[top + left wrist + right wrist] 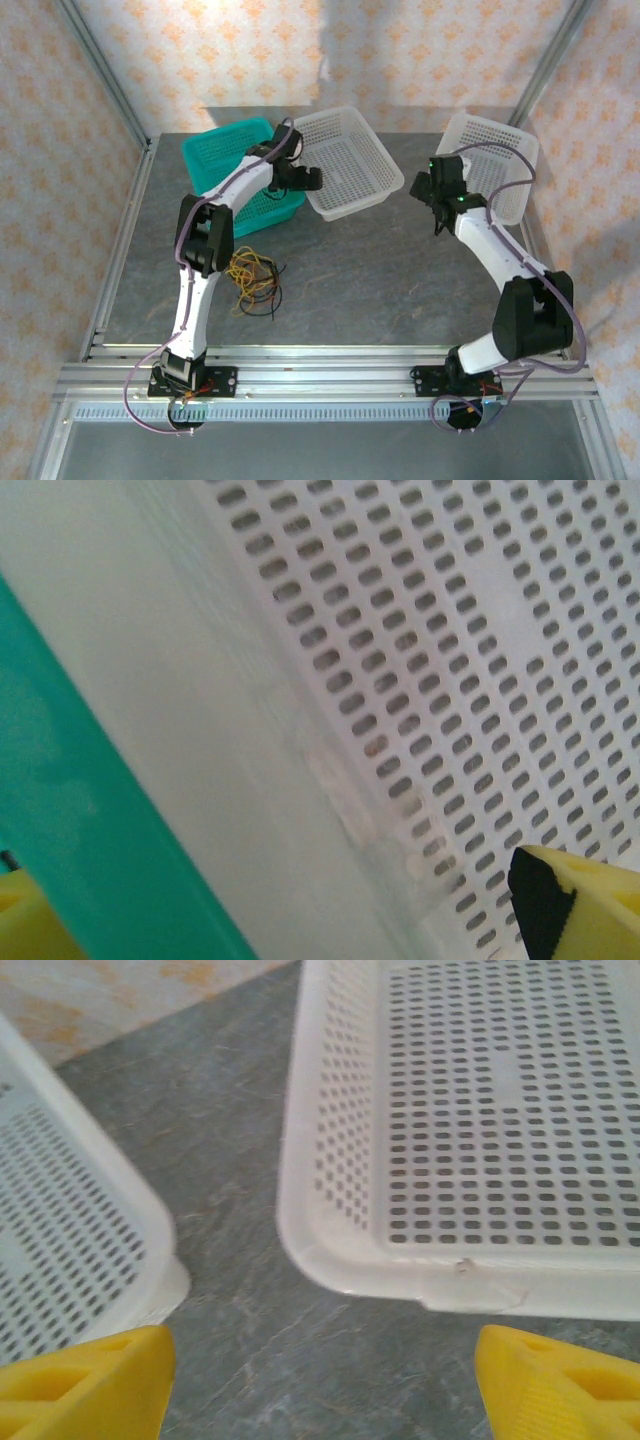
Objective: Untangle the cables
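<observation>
The cables [255, 280] (yellow, orange-red and black) lie in one tangled heap on the grey table [380, 270], just beside the left arm and well apart from both grippers. The left gripper [300, 910] hovers spread wide and empty where the teal basket [215, 150] meets the middle white basket [345, 160]. The right gripper [325, 1385] also stands wide, holding nothing, over bare table between that basket and the right white basket [500, 140].

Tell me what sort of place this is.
Probably a robot lab test cell: two arms bolted to an aluminium-framed table, patterned backdrop walls, a teal basket, white baskets, tangled cables.
</observation>
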Tool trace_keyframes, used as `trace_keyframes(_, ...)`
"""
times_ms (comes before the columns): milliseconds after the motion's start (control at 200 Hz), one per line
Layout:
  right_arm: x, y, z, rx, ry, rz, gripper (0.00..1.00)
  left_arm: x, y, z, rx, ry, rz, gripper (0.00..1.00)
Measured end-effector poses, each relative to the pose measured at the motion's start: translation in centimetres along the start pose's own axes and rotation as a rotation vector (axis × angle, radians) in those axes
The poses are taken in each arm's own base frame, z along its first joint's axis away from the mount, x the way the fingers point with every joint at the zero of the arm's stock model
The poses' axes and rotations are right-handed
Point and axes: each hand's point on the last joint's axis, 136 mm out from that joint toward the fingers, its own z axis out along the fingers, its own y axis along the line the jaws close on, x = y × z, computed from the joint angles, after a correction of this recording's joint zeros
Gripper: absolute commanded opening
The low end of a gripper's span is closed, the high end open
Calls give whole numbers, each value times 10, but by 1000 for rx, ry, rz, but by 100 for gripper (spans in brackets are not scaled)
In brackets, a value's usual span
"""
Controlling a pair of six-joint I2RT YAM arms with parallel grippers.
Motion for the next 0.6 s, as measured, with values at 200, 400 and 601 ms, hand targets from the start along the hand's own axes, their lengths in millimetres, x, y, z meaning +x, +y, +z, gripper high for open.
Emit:
trace_keyframes(200,-5,-12,26,31,40,28,79,11,-14,-4,-1,10,51,79)
trace_keyframes(400,-12,-3,38,9,51,23,79,18,-21,-10,1,15,116,70)
trace_keyframes(601,-20,3,41,-2,43,7,80,37,-25,-17,16,44,175,65)
